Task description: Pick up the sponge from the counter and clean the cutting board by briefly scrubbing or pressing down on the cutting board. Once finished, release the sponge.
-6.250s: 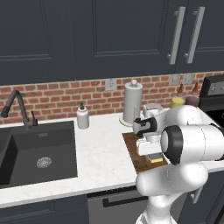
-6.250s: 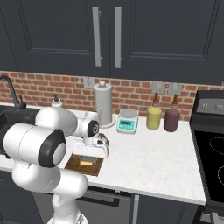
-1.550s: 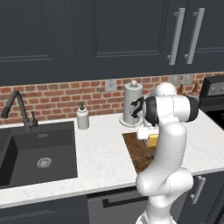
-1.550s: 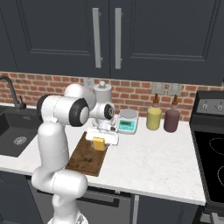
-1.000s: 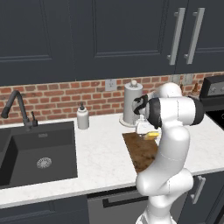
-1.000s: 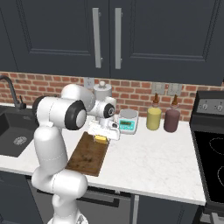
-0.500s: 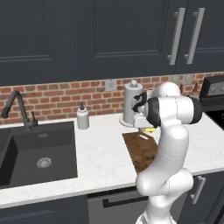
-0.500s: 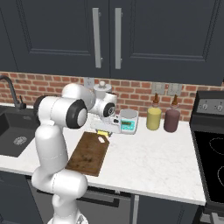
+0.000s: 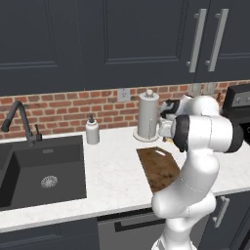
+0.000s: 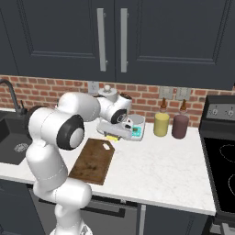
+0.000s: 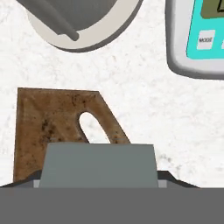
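One white marbled counter (image 10: 156,160) runs under dark cabinets (image 9: 122,44) and a red brick backsplash (image 9: 58,110). At its left a dark sink (image 9: 44,168) with a black faucet (image 9: 17,119); a soap bottle (image 9: 92,131) and a paper towel roll (image 9: 146,117) stand at the wall. The board (image 10: 94,160) lies flat near the front edge, slot end toward the wall. The gripper (image 10: 111,136) hangs above that far end, clamped on the sponge (image 10: 111,137) (grey top fills the low hand view). The scale (image 10: 136,130) sits just right of it, then two bottles (image 10: 170,124). A black stove (image 10: 220,160) adjoins at far right.
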